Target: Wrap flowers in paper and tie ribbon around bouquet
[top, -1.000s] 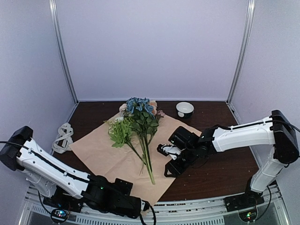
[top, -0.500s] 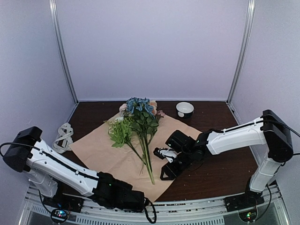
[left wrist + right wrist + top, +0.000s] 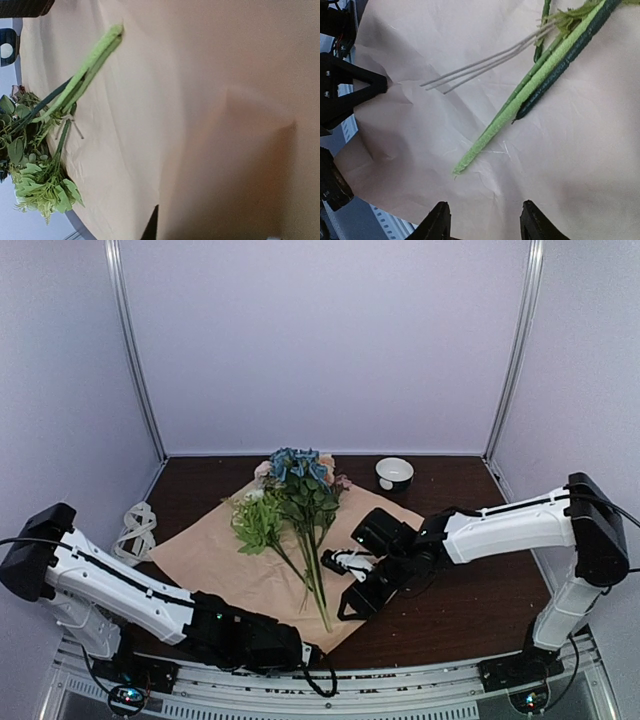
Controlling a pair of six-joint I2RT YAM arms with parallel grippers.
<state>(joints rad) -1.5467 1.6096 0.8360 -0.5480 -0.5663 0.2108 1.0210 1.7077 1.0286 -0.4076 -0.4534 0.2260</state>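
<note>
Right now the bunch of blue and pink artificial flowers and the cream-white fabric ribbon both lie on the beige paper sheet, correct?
No. Only the bunch of blue and pink artificial flowers lies on the beige paper sheet. The cream-white fabric ribbon lies off it on the dark brown table, by the sheet's left corner, as the top external view shows.

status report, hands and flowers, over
Left hand pinching paper at near corner. Right hand open above stem ends. Flowers on it, unwrapped. Ribbon, bowl off the paper.
</note>
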